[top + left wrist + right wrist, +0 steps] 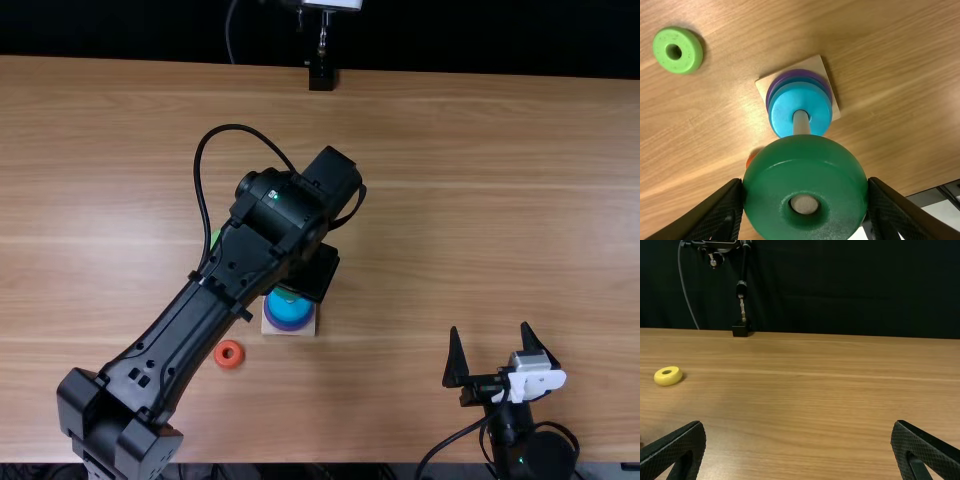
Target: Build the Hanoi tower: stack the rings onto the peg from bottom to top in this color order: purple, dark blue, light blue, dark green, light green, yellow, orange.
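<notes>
Left wrist view: the left tool holds a dark green ring at the peg, its two fingers pressed to opposite sides of the outer rim, the peg's pale end showing in the ring's hole. Whether the ring is threaded or only lined up cannot be told. Below it on the peg sit a light blue ring, a dark blue ring and a purple ring, over a square base on the table.

The held ring looks light, rigid and smooth, likely painted wood or hard plastic, unlikely to dent or crack under a modest squeeze. Its glossy, rounded rim could prove slippery. The best hold appears to be the present one: straight across the widest part, both sides level, the hole left free for the peg. A grip off that line could tip the ring and jam it on the peg.

Toward the near edge and left of the peg in the top view lies an orange ring; a light green ring rests well apart from the peg. A yellow ring lies off the peg, while the right tool stands wide and empty
</notes>
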{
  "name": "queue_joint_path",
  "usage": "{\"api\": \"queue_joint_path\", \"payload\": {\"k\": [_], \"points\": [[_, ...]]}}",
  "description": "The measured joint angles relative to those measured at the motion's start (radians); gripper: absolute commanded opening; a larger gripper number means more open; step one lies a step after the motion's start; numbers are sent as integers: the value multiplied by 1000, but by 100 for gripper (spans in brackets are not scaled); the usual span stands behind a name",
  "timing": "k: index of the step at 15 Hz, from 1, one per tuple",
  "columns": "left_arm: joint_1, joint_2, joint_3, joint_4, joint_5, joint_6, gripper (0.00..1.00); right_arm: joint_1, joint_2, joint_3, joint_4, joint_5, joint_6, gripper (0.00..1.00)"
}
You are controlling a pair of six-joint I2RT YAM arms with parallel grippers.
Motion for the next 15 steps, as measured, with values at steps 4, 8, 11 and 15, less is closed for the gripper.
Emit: {"api": "queue_joint_path", "payload": {"k": [4,8,11,15], "points": [[0,0,0,-7,0,0,100,0,0,0,0,0,0,100],[26,0,4,58,4,0,100,0,0,0,0,0,0,100],[89,0,74,139,3,0,100,0,0,0,0,0,0,100],[192,0,111,143,-49,25,100,0,0,0,-1,0,0,100]]}}
